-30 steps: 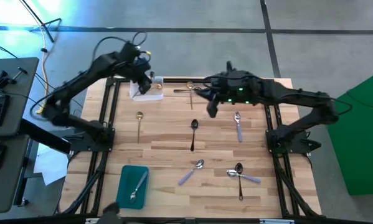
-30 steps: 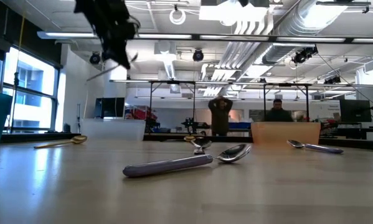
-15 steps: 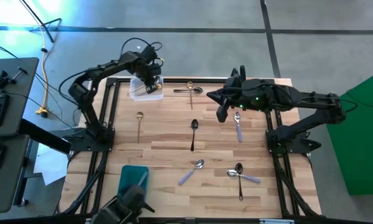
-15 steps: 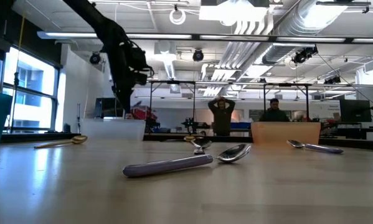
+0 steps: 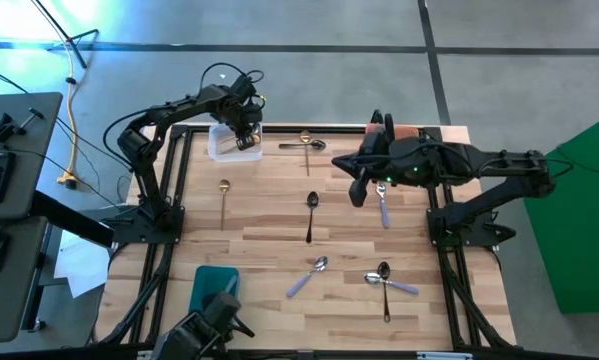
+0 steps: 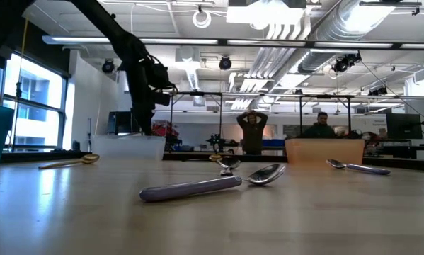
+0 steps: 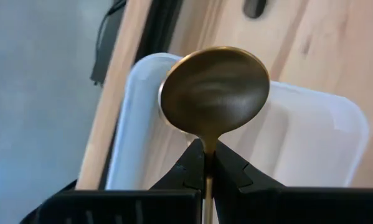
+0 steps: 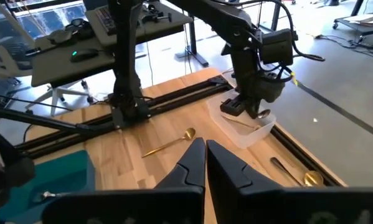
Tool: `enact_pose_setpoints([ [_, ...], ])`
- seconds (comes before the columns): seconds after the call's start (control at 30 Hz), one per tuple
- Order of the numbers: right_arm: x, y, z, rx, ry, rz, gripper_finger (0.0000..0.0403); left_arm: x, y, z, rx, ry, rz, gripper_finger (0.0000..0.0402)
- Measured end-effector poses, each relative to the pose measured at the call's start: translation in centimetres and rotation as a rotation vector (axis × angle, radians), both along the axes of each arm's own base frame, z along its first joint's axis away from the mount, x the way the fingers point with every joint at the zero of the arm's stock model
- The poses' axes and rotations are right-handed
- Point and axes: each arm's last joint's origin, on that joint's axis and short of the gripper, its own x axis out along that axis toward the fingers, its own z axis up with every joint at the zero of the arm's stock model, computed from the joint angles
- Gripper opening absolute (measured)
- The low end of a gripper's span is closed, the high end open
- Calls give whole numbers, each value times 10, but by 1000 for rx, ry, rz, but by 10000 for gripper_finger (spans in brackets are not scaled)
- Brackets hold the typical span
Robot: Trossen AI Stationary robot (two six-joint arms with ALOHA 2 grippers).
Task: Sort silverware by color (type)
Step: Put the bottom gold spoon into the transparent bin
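Observation:
My left gripper [image 5: 245,138] is at the table's far left corner, over the clear tray [image 5: 222,148], shut on a gold spoon whose bowl [image 7: 214,90] shows above the tray's floor [image 7: 311,143]. My right gripper [image 5: 357,184] hovers shut, holding nothing, just left of a silver spoon with a lilac handle [image 5: 382,203]. Lying flat on the table are a gold spoon [image 5: 224,200], a black spoon [image 5: 311,215], a gold and a black spoon at the far edge [image 5: 304,141], a lilac-handled spoon [image 5: 309,277], and a crossed black and lilac pair [image 5: 386,283]. My left gripper pinches the gold spoon between its two fingers at the neck [image 7: 206,148], just behind the bowl. The fingers point down at the clear tray, along the spoon. The bowl reaches past the fingertips over the tray; whether it touches the tray I cannot tell.
A teal tray [image 5: 214,290] with one spoon in it sits at the near left. An orange tray [image 5: 409,132] lies at the far edge, partly under my right arm. A dark robot gripper reaches in over the near edge. People stand in the room beyond the table [image 6: 252,131].
My left gripper has come down with the gold spoon, from high above the table to just over the clear tray. My right gripper has drawn back toward the table's right and a little toward the near edge, ending beside the lilac-handled spoon.

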Motion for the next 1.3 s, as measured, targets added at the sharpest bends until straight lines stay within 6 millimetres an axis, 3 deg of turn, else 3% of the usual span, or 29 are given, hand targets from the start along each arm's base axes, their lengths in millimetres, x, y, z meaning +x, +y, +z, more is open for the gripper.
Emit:
enact_pose_setpoints([
  [0.67,-6,3,-5,65,41,-21,0,-4,-7,-13,-32,36,-52,0],
  [1.0,-1,-24,2,29,-16,-27,0,-2,-5,-13,2,30,-41,12],
  [1.3,-3,-49,0,57,16,49,5,-6,-10,-13,-49,81,96,61],
])
